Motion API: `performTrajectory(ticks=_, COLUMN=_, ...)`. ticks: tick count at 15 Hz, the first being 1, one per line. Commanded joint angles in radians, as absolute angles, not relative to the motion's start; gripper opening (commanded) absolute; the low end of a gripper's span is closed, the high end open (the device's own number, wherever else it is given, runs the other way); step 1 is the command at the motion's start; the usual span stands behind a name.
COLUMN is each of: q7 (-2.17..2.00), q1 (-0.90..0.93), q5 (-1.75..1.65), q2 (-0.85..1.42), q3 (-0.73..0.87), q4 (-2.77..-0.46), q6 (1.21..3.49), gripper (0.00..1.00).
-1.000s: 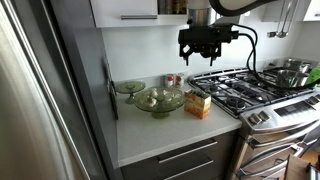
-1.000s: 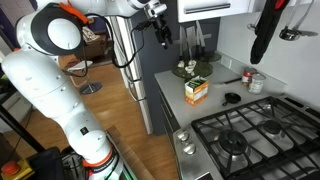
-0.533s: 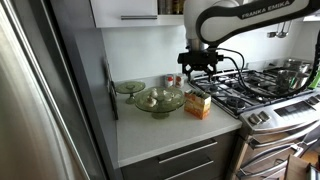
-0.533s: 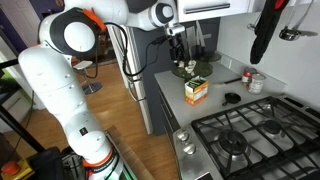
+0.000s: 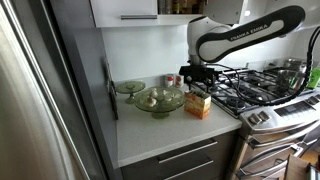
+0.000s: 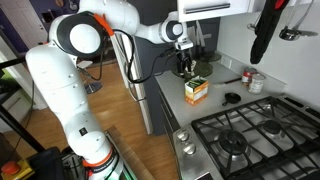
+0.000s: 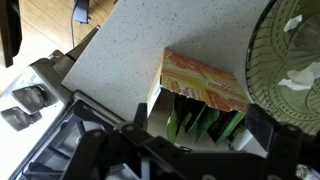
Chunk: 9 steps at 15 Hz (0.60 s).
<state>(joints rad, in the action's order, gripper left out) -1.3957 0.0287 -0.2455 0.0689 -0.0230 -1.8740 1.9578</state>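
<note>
The gripper (image 5: 197, 77) hangs close above the orange box (image 5: 198, 104), its jaws spread wide and holding nothing; whether a fingertip touches the box's top edge cannot be told; the box stands upright on the pale counter (image 5: 160, 132), just beside the stove (image 5: 255, 88) on one side and the glass bowl (image 5: 158, 99) on the other; in the wrist view the box (image 7: 205, 82) shows an open top with green packets (image 7: 200, 120) standing inside, the speckled counter (image 7: 130, 50) behind it and the bowl's ribbed rim (image 7: 262, 60) near its corner; in an exterior view a smaller glass dish (image 5: 129, 87) sits behind the bowl, near the wall; in an exterior view a small can (image 6: 256, 82) stands well apart from the box (image 6: 196, 91).
</note>
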Motion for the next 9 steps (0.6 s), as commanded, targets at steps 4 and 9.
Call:
performTrajectory(ticks=4, q7=-1.461, q1=0.019, q5=-0.244, q2=0.038, q3=0.009, q4=-1.978, q6=2.041, gripper=1.0)
performTrajectory(ticks=9, q7=-1.533, q1=0.017, q5=-0.264, q2=0.031, q3=0.021, q4=-2.009, q6=2.09, gripper=0.72)
